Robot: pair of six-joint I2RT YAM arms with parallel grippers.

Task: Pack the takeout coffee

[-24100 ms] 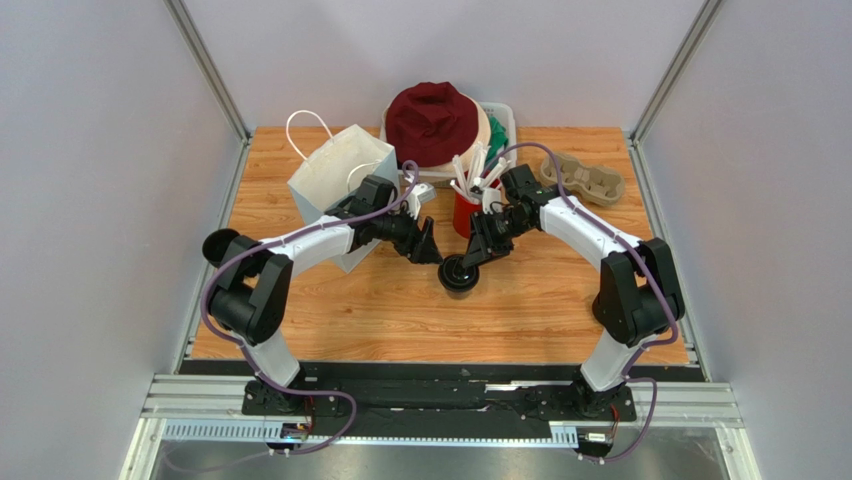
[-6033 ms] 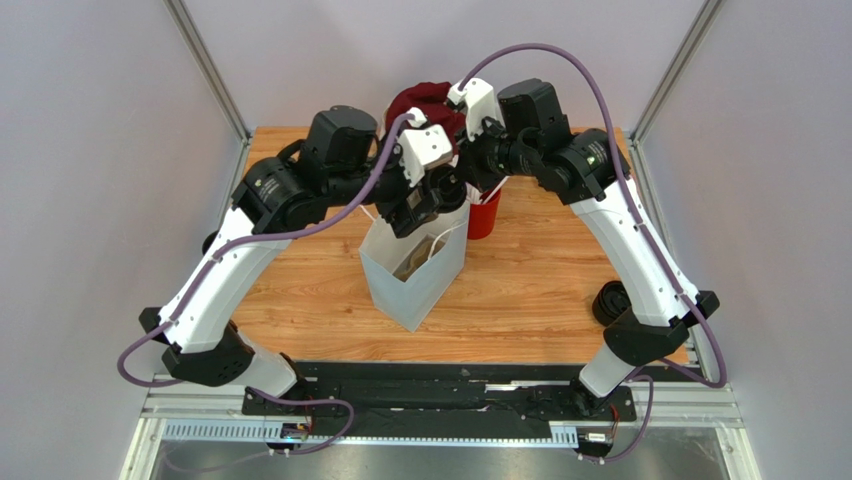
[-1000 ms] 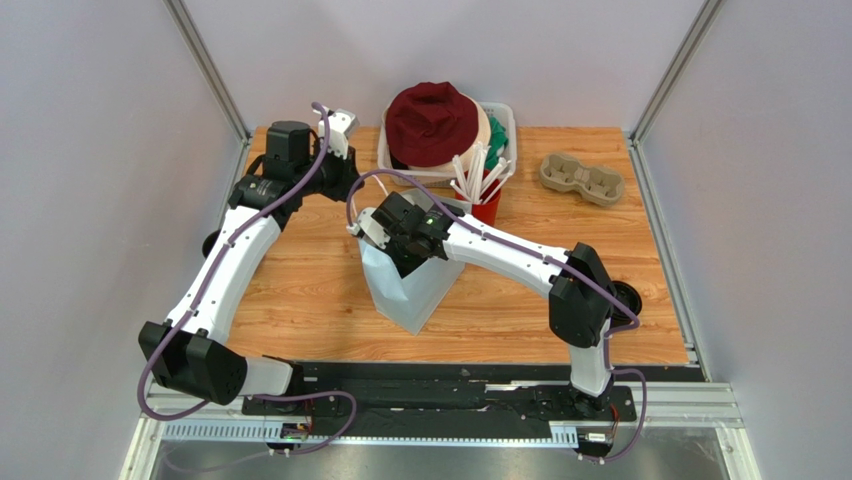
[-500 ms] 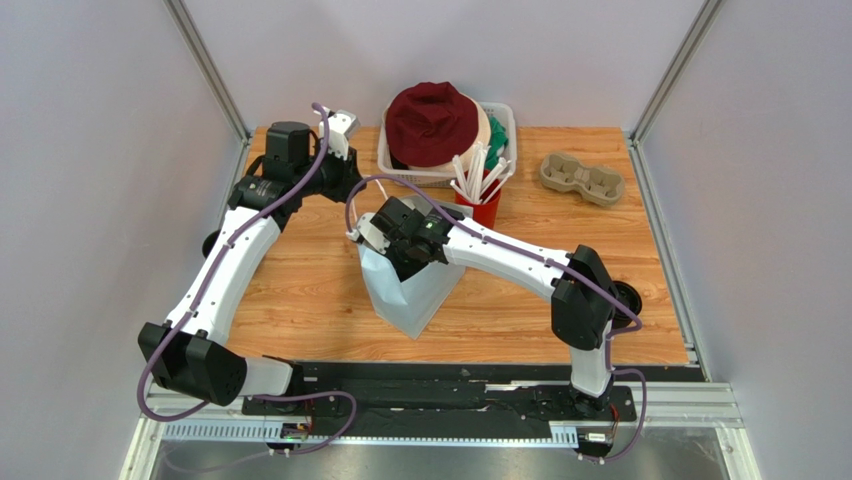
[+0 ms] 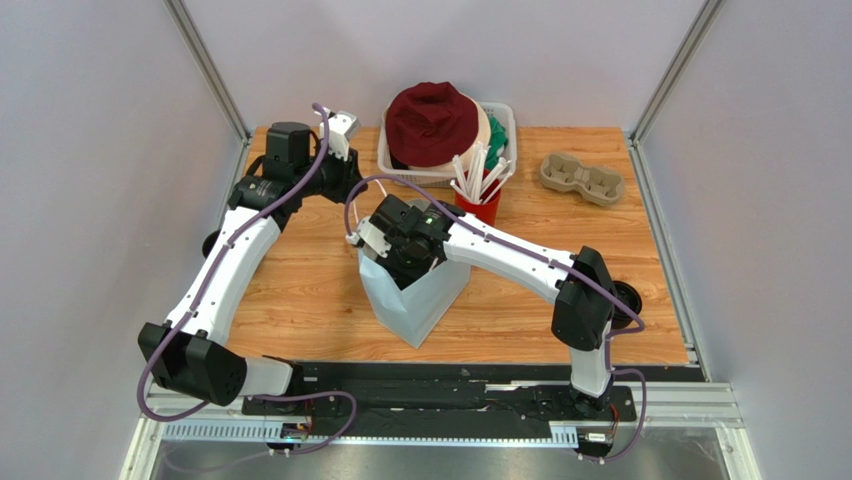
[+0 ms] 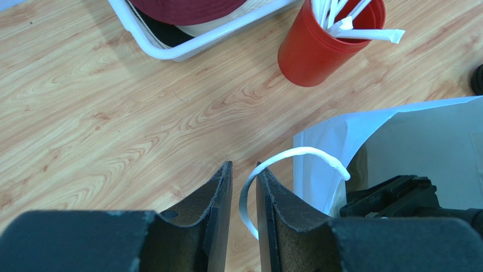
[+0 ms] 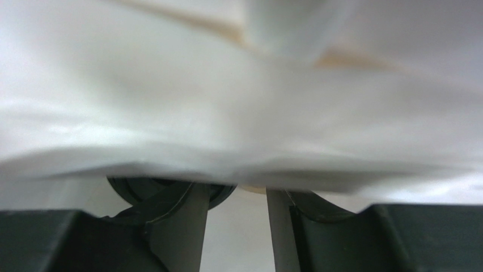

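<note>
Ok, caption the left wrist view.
Left tool straddles the white paper bag's looped handle, red plastic cup of straws beyond.

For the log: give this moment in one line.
left pincer: parted around bag handle | right pincer: open inside bag | dark lid beside it

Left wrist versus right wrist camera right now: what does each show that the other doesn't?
Left wrist only: the bag handle lying between the slightly parted fingers of the left gripper, the red cup of straws, the basket. Right wrist only: the bag's inside, with a dark round rim, probably the takeout coffee, just beyond the open right gripper. Both: the white paper bag.
</note>
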